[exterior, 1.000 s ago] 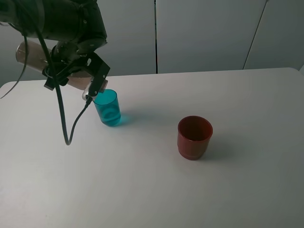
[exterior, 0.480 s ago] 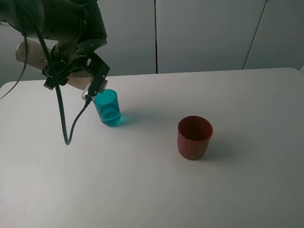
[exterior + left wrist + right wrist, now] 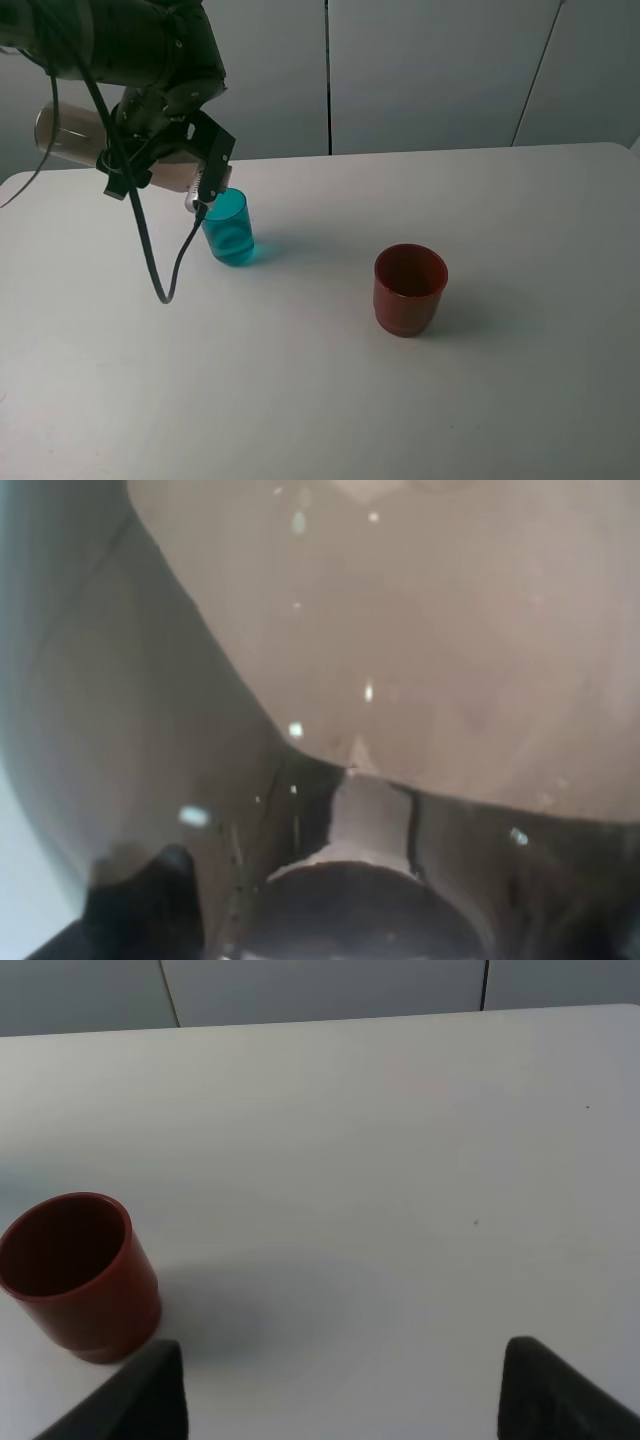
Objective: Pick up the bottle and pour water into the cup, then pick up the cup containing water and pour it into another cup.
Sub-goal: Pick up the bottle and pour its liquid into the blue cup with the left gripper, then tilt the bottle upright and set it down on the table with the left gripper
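1. Rightward, our left hand (image 3: 200, 168) has nudged the tall smoky grey-brown plastic bottle (image 3: 65, 135) it pinches; neck now at the small teal plastic tumbler (image 3: 229, 230) on the bench (image 3: 300, 400);
2. we judge pouring underway.

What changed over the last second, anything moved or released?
The left gripper turned slightly: the bottle dropped a little at its base end, its neck edged toward the teal cup, and the dangling cable swung right. Nothing was let go; the jaws stay shut on the bottle. The teal cup and red-brown cup did not move.
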You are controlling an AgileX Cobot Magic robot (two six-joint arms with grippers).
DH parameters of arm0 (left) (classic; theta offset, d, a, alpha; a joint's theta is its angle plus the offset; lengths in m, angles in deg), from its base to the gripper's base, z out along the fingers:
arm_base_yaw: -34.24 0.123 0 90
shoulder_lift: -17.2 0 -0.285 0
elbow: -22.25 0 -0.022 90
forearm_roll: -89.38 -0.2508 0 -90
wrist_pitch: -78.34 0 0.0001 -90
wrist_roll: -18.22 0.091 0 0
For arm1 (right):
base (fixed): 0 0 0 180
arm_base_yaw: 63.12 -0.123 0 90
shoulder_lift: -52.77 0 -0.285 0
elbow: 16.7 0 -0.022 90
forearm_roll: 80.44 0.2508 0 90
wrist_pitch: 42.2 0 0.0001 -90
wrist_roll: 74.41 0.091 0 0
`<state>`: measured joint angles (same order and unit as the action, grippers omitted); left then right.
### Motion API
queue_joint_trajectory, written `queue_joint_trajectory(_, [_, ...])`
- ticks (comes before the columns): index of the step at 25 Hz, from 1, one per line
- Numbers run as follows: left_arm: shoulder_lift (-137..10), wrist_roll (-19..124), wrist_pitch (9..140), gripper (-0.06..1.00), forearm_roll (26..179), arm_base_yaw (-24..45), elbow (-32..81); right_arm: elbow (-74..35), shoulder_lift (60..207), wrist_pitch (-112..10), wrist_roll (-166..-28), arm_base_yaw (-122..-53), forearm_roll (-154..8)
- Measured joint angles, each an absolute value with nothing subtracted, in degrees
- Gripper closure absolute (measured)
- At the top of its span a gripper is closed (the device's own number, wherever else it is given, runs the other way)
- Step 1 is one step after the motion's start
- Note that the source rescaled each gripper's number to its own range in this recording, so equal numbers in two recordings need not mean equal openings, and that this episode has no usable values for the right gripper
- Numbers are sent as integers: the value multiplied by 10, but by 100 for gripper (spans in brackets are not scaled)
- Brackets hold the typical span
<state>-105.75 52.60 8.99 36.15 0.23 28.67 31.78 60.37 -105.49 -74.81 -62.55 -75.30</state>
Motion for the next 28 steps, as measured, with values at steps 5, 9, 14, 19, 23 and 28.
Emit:
queue_joint_trajectory(5, [-1058, 460, 90, 92, 391, 2, 287, 318, 604, -1055, -744, -625, -753])
queue_joint_trajectory(9, [-1058, 413, 90, 92, 419, 2, 287, 318, 604, -1055, -748, -625, -753])
queue_joint_trajectory(14, [-1056, 364, 105, 92, 460, 2, 287, 318, 604, -1055, -748, -625, -753])
queue_joint_trajectory(19, [-1036, 308, 171, 92, 484, 2, 287, 318, 604, -1055, -748, -625, -753])
queue_joint_trajectory(23, [-1018, 262, 223, 92, 495, 2, 287, 318, 604, -1055, -748, -625, -753])
queue_joint_trajectory(28, [-995, 205, 273, 92, 499, 4, 287, 318, 604, -1055, -748, -625, -753])
